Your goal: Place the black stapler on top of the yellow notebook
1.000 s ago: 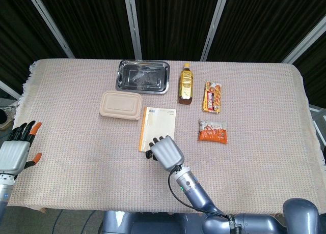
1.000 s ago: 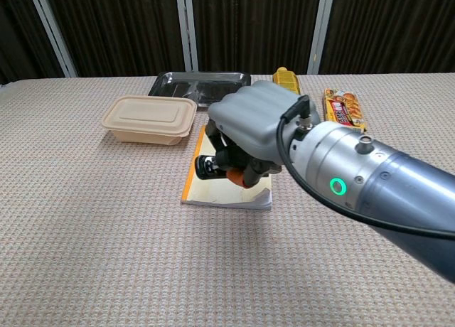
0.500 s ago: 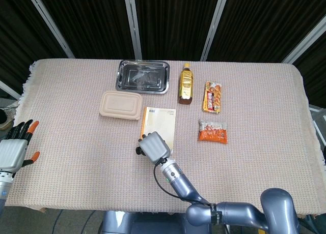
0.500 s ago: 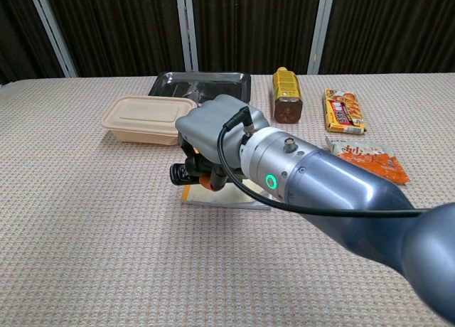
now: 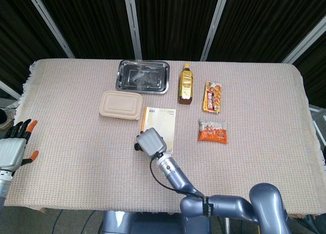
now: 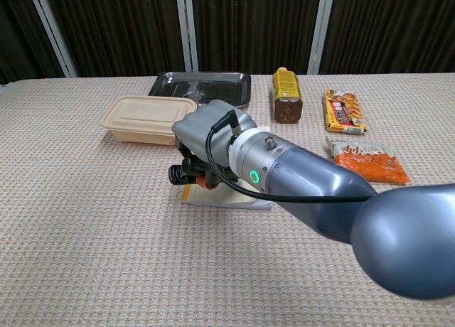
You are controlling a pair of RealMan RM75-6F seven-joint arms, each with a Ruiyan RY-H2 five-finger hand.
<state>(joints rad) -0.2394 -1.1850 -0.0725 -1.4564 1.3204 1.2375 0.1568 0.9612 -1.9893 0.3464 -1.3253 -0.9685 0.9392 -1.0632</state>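
Note:
The yellow notebook [image 5: 160, 123] lies mid-table; in the chest view only its near edge [image 6: 234, 200] shows under my arm. My right hand [image 5: 150, 141] is curled over the notebook's near left corner and grips the black stapler [image 5: 136, 146]. Only the stapler's dark end [image 6: 180, 173] shows, sticking out to the left past the notebook's edge, just above the cloth. The rest of it is hidden under my right hand [image 6: 207, 136]. Whether the stapler touches the notebook cannot be seen. My left hand [image 5: 14, 150] hangs at the table's left edge, fingers apart, holding nothing.
A beige lidded container [image 5: 120, 105] sits just left of the notebook's far end, with a steel tray [image 5: 144, 76] behind it. A tea bottle [image 5: 186, 84] and two snack packs [image 5: 213, 97] [image 5: 213, 131] lie to the right. My right forearm [image 6: 313, 188] crosses the near right.
My right hand has carried the stapler leftward, from over the notebook's near end to its near left corner, and the stapler's end now overhangs the edge. The left hand sank slightly.

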